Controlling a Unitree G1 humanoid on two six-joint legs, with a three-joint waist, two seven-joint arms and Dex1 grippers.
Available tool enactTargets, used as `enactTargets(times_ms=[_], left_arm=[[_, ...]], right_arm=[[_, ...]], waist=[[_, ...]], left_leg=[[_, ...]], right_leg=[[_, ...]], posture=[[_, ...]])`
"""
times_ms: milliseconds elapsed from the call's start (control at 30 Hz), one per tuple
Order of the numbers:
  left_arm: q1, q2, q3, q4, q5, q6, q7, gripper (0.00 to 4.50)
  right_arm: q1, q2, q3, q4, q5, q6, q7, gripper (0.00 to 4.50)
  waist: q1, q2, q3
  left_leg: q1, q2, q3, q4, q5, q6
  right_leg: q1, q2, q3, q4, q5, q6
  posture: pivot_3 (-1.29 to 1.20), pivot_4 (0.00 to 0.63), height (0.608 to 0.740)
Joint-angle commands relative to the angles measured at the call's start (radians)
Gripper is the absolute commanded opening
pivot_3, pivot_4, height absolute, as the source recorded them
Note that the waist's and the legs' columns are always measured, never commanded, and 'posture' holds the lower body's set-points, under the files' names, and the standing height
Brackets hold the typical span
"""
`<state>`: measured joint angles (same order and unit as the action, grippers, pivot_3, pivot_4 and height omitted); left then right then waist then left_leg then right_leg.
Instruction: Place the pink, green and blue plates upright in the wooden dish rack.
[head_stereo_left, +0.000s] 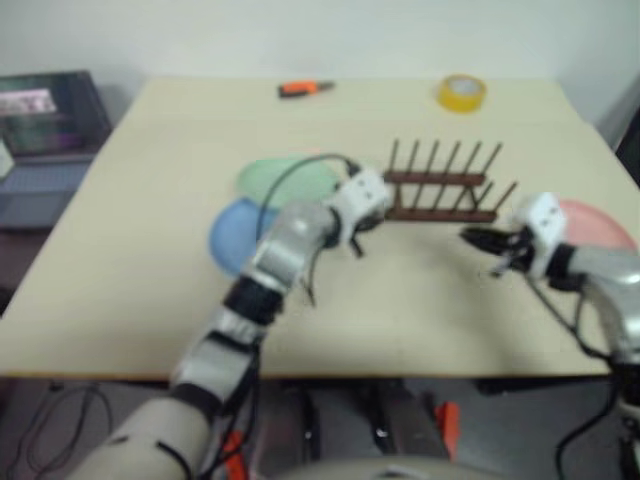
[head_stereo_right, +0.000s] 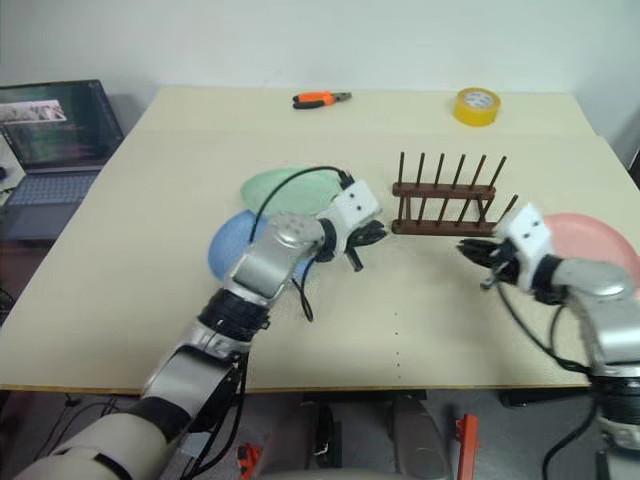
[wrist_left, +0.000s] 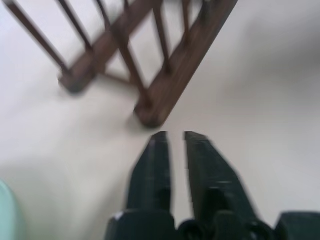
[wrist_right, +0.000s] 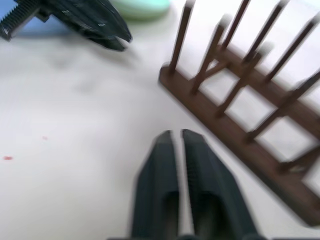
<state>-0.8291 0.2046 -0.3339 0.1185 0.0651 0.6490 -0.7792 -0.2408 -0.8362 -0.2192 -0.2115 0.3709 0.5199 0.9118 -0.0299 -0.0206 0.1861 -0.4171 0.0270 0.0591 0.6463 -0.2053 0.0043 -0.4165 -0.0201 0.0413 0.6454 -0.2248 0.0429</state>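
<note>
Hovering empty, both tools — left tool (head_stereo_right: 365, 238) and right tool (head_stereo_right: 478, 252) — show fingers nearly together beside the bare wooden dish rack (head_stereo_right: 445, 205). Pink plate (head_stereo_right: 600, 238), green plate (head_stereo_right: 285, 187), blue plate (head_stereo_right: 232, 248) lie flat on the tabletop (head_stereo_right: 120, 280) — probably light, stiff, slick; pinch a rim.

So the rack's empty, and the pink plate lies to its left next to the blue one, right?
Not quite. The rack is empty, but the pink plate lies to its right, alone. The green plate is next to the blue one. The right eye view shows it.
</note>
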Motion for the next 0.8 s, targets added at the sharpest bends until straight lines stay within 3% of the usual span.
enactTargets(times_ms=[33, 233, 300, 533, 800], left_arm=[[-0.018, 0.031, 0.047, -0.117, -0.091, 0.058, -0.074, 2.02], [-0.02, 0.077, 0.045, -0.133, -0.149, 0.074, -0.106, 4.23], [-0.013, 0.085, 0.036, -0.138, -0.159, 0.07, -0.112, 4.5], [-0.009, 0.086, -0.001, -0.13, -0.152, 0.046, -0.103, 4.5], [0.017, 0.094, -0.018, -0.16, -0.154, 0.064, -0.086, 4.5]], right_arm=[[0.019, -0.062, -0.104, -0.006, 0.063, 0.04, 0.042, 1.59], [0.088, -0.155, -0.178, 0.101, 0.033, 0.014, 0.072, 3.71], [0.105, -0.182, -0.184, 0.143, 0.014, -0.001, 0.075, 4.47], [0.082, -0.248, -0.061, 0.35, -0.133, -0.098, 0.069, 4.47], [-0.014, -0.245, 0.061, 0.543, -0.204, -0.184, 0.116, 4.47]], waist=[[0.0, 0.0, 0.0], [-0.002, 0.0, 0.0], [-0.001, 0.0, 0.0], [-0.003, 0.0, 0.0], [-0.003, 0.0, 0.0]], left_leg=[[0.002, 0.0, 0.0, 0.0, 0.0, 0.0], [0.002, 0.0, 0.0, 0.0, 0.0, 0.0], [0.002, 0.0, 0.0, -0.001, 0.0, 0.0], [0.002, 0.0, 0.0, 0.0, 0.0, 0.0], [0.002, 0.0, 0.0, -0.001, 0.0, 0.0]], right_leg=[[0.002, 0.0, 0.0, -0.001, -0.002, -0.003], [0.002, 0.0, 0.0, 0.0, -0.002, -0.004], [0.002, 0.0, 0.0, -0.001, -0.001, -0.002], [0.002, 0.0, 0.0, 0.0, -0.001, -0.002], [0.001, 0.0, 0.0, 0.0, -0.001, -0.001]], posture=[[0.0, 0.15, 0.74], [0.0, 0.15, 0.74], [0.0, 0.15, 0.74], [0.0, 0.15, 0.74], [0.0, 0.15, 0.74]])
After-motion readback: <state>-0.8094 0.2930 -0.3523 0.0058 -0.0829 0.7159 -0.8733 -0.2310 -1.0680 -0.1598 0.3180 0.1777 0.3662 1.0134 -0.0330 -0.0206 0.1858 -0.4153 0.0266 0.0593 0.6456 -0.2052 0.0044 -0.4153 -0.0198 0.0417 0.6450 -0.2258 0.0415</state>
